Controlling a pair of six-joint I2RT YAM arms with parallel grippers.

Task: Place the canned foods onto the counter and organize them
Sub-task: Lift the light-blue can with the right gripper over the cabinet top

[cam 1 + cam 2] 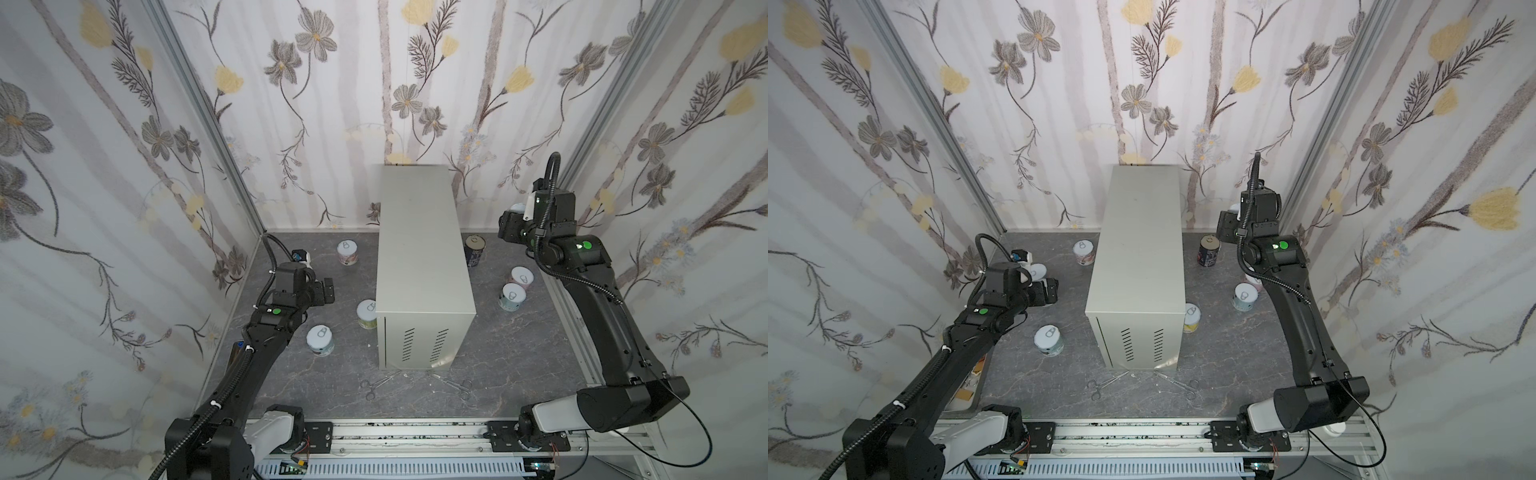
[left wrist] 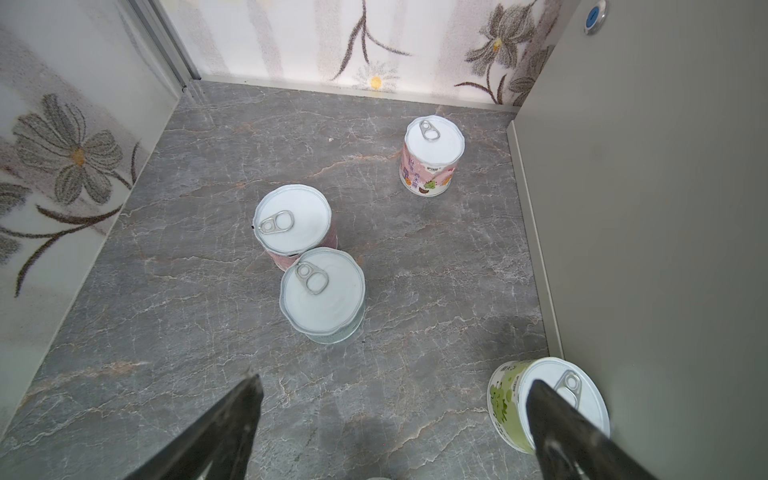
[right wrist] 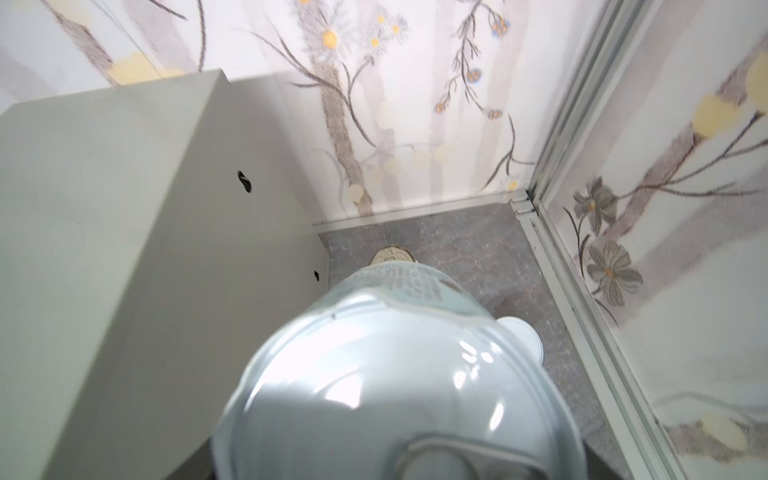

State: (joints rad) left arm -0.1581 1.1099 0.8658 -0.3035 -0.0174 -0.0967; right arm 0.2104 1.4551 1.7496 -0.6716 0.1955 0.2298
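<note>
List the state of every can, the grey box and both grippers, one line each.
Tall light-grey metal box: upright, top bare.
Left gripper: open, empty, above the floor.
Right gripper: shut on a pale teal can, raised beside the box.
Dark-blue tomato can: upright on the floor.
Green-labelled can: upright beside the box.
Pink-labelled can: upright, on the floor.
</note>
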